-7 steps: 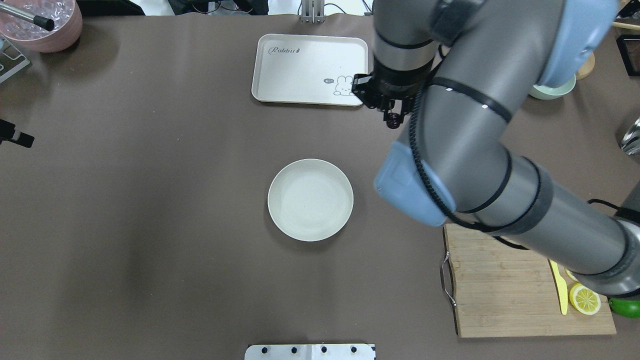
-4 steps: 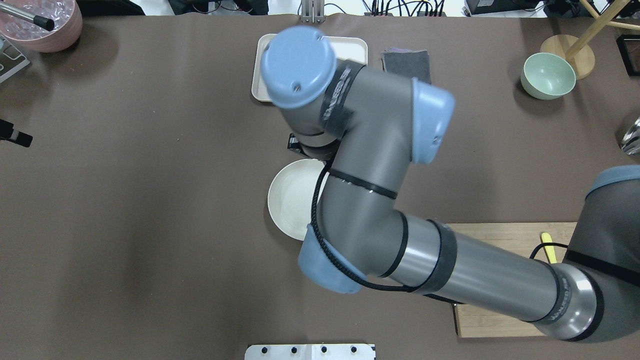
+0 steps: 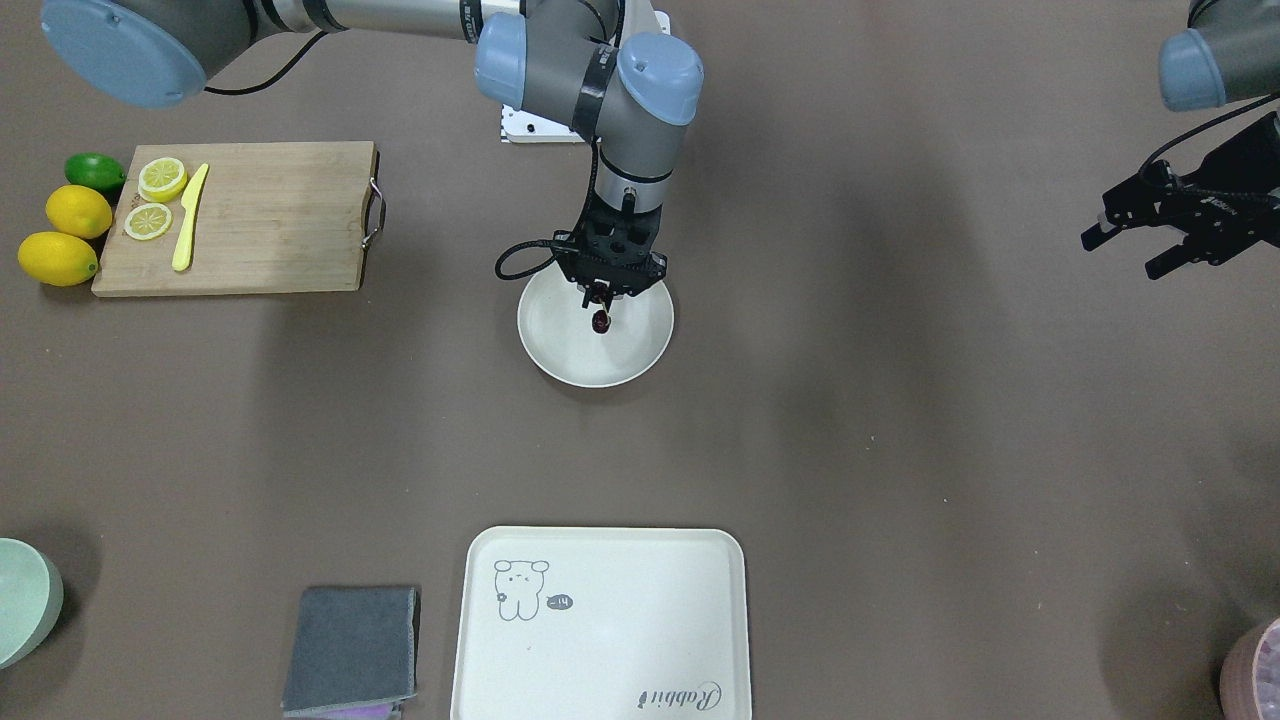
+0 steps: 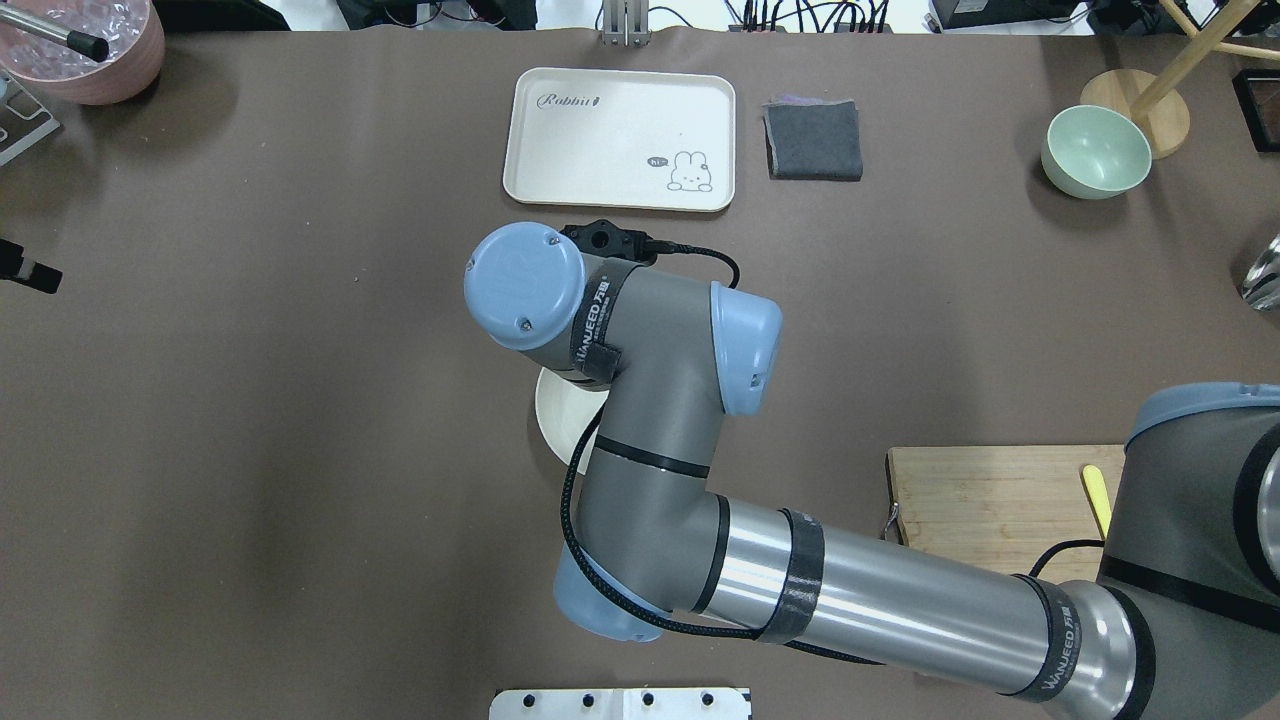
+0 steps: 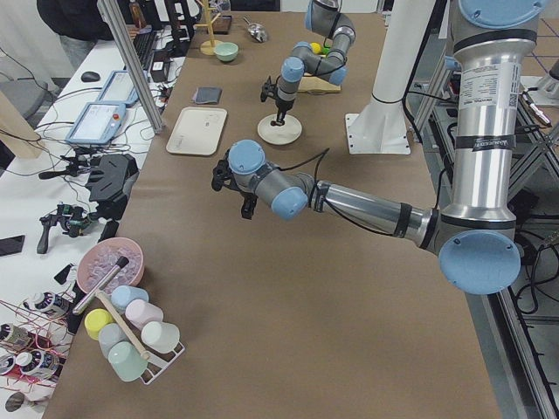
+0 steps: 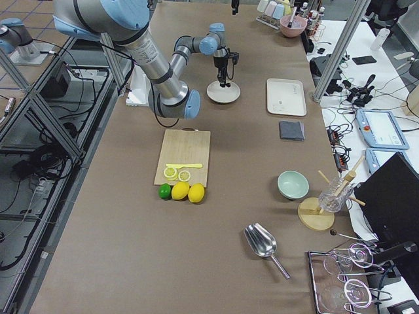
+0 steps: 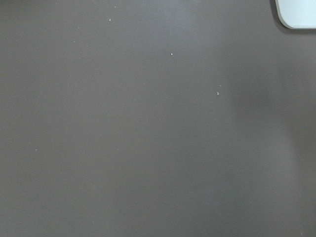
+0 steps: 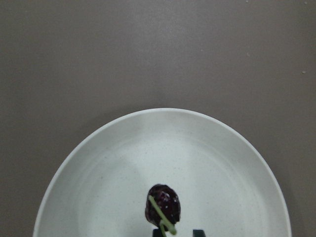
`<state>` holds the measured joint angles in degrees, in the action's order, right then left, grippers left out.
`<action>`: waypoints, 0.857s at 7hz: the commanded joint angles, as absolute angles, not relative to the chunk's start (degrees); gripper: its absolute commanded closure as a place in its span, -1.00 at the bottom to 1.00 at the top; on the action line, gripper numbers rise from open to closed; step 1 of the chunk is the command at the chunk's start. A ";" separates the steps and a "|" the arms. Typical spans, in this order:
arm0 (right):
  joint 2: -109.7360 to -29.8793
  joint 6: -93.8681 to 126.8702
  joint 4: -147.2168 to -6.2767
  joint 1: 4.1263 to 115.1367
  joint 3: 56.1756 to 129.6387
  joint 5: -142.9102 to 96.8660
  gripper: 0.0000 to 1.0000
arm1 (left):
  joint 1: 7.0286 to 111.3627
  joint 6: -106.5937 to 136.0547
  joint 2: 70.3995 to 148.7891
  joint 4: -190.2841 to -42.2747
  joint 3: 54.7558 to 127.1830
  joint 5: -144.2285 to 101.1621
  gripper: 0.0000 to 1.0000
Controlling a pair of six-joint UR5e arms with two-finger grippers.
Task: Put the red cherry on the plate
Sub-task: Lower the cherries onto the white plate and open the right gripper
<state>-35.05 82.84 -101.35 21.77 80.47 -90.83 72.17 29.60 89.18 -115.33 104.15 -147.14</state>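
Note:
The red cherry (image 3: 600, 320) hangs by its pale stem from my right gripper (image 3: 600, 298), which is shut on it just above the inside of the round cream plate (image 3: 560, 350). In the right wrist view the dark cherry (image 8: 163, 202) sits over the plate (image 8: 123, 163), near its middle. From overhead my right arm hides the gripper and the cherry, and only an edge of the plate (image 4: 553, 410) shows. My left gripper (image 3: 1125, 255) hovers open and empty, far off to the table's side.
A rabbit tray (image 4: 620, 138), a grey cloth (image 4: 813, 140) and a pale green bowl (image 4: 1095, 150) line the far side. A cutting board (image 3: 235, 215) with lemon slices and a yellow knife lies near the robot's right, with lemons and a lime beside it.
My right arm has swung from beside the rabbit tray to over the plate, carrying the cherry with it. The left arm has not visibly moved.

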 commanded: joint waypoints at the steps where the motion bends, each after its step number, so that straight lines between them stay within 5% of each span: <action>1: -35.42 83.06 -95.56 20.22 75.95 -87.90 1.00 | 72.16 29.53 89.12 -115.31 104.06 -147.04 -0.96; 2: -35.42 82.97 -95.54 20.21 75.94 -87.89 -0.31 | 72.16 29.53 89.12 -115.31 104.15 -147.13 -0.96; 3: -35.33 83.06 -95.54 20.30 76.29 -87.46 -0.99 | 72.16 29.53 89.12 -115.31 104.15 -147.22 -0.96; 6: -35.24 82.53 -96.67 22.58 79.78 -89.72 -1.00 | 71.98 29.62 89.30 -115.31 103.80 -147.13 -0.96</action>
<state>-35.18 82.84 -95.93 21.46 77.74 -88.33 72.04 29.59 89.25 -115.31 103.99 -147.13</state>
